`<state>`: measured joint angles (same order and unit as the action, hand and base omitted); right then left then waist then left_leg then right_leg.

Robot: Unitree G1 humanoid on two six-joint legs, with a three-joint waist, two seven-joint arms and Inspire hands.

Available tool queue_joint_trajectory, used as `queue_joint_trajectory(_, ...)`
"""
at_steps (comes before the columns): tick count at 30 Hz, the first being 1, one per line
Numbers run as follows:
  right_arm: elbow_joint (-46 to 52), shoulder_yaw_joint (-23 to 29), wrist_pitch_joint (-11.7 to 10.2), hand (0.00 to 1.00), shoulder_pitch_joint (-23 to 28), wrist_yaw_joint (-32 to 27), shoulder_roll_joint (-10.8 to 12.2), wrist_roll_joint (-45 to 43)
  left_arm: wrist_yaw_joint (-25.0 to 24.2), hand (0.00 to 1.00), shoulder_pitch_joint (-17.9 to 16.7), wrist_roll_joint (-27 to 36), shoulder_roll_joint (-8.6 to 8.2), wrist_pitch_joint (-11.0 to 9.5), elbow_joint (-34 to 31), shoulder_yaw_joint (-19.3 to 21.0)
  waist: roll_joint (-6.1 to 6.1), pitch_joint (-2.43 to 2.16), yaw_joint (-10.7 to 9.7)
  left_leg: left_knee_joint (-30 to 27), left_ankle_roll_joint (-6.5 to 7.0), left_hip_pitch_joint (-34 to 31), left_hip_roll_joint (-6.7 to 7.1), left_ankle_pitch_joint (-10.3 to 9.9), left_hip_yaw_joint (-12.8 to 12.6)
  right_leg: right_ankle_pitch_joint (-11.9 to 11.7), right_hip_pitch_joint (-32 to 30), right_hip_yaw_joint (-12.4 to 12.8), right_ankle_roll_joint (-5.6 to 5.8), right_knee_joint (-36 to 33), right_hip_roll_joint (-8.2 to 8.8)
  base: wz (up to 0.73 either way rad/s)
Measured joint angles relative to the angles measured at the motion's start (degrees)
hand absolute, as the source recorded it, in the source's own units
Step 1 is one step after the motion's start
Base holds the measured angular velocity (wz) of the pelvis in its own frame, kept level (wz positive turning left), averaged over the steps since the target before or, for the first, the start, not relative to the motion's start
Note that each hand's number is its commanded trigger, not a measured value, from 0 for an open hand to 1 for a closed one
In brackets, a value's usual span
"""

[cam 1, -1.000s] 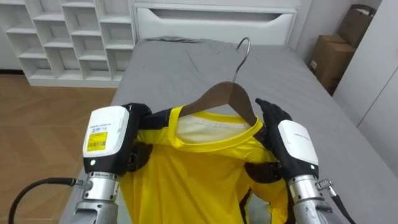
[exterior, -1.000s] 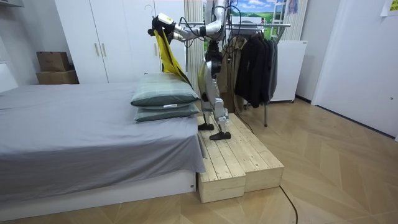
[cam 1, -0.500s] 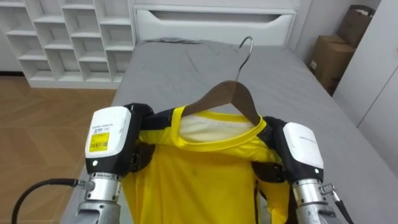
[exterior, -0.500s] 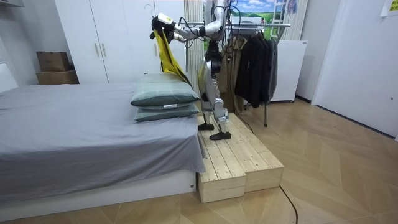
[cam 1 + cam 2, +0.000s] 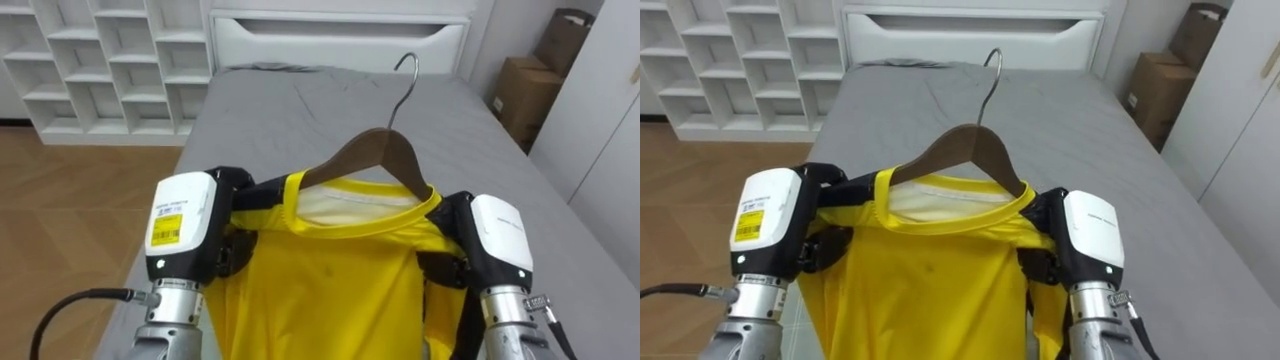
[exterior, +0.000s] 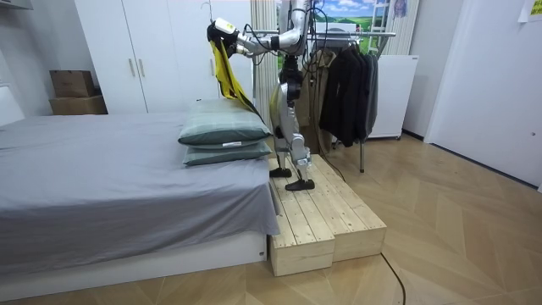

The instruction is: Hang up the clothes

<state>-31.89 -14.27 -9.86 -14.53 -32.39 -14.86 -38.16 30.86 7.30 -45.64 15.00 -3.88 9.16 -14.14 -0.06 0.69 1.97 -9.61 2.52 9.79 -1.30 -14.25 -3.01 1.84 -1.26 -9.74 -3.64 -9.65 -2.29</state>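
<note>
- Left eye view showed a yellow shirt [image 5: 330,280] on a wooden hanger [image 5: 375,155], held up in the air over the bed [image 5: 300,110]. The hanger's metal hook pointed upward and touched nothing.
- The left robot hand [image 5: 190,225] was clamped on the shirt's left shoulder at the hanger's end, with dark fingers over the top and the thumb below. The right robot hand [image 5: 500,240] gripped the right shoulder the same way.
- The shirt's collar sat level across the hanger, and both shoulders were pulled outward between the two hands.
- Beyond the hook, the bed's grey cover ran up to a white headboard [image 5: 340,35]. White shelves [image 5: 110,60] and wood floor lay to the left, and a box [image 5: 525,95] stood by the wall on the right.
- Room view added the stance. The robot stood upright on a wooden platform [image 6: 326,220] at the bed's pillow end, with both arms stretched toward the room view's left.
- There the shirt hung down from the hands above two stacked pillows [image 6: 224,134], its lower edge close to them; whether it touched them could not be told.
- A rack [image 6: 347,80] of dark clothes stood close behind the robot, and a white wardrobe [image 6: 161,51] stood along the wall behind the raised shirt.
</note>
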Motion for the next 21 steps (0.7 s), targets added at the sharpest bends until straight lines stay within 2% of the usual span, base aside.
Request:
queue_joint_trajectory(11,-0.6,0.0,-0.1,1.0,0.0,0.2,0.1,-0.1,-0.2,1.0,-0.4,0.1,-0.01,-0.1,0.3,0.0,-0.57,-0.09,0.0,0.0,0.0,0.5,0.01,0.0,-0.1,0.0,0.4,0.2,0.0,-0.2,-0.01,0.0)
queue_joint_trajectory(12,-0.7,-0.1,-0.1,1.0,0.0,0.2,0.1,-0.2,-0.2,0.74,-0.6,0.1,-0.08,-0.2,0.3,0.0,-0.73,-0.09,0.0,0.0,0.0,0.5,0.01,0.0,-0.1,0.0,0.4,0.2,0.0,-0.1,-0.02,0.0)
queue_joint_trajectory(14,-0.7,0.0,-0.1,1.0,0.1,0.3,0.1,-0.2,-0.2,0.6,-0.7,0.1,-0.38,-0.2,0.3,0.0,-0.93,-0.09,0.0,0.0,0.0,0.5,0.02,0.0,-0.1,0.0,0.4,0.2,0.0,-0.1,-0.01,0.0)
queue_joint_trajectory(15,-0.8,0.0,-0.1,1.0,0.1,0.3,0.1,-0.3,-0.2,0.33,-0.7,0.2,-0.51,-0.2,0.3,0.0,-1.04,-0.08,0.0,0.0,0.0,0.5,0.03,0.0,-0.1,0.0,0.4,0.2,0.0,-0.1,0.0,0.0)
queue_joint_trajectory(16,-0.8,0.0,-0.1,1.0,0.1,0.3,0.2,-0.3,-0.2,0.0,-0.7,0.3,-0.58,-0.2,0.3,0.0,-1.09,-0.08,-0.1,0.1,0.0,0.6,0.03,0.0,-0.1,0.0,0.4,0.2,0.0,-0.1,0.0,0.0)
queue_joint_trajectory(21,-0.8,-0.1,0.2,1.0,0.2,0.7,0.3,-0.3,-0.2,0.0,-0.9,1.1,-0.96,-0.2,0.3,0.2,-1.33,-0.02,0.0,0.1,0.0,0.5,0.01,0.0,-0.1,0.0,0.3,0.1,0.0,0.0,0.0,0.0)
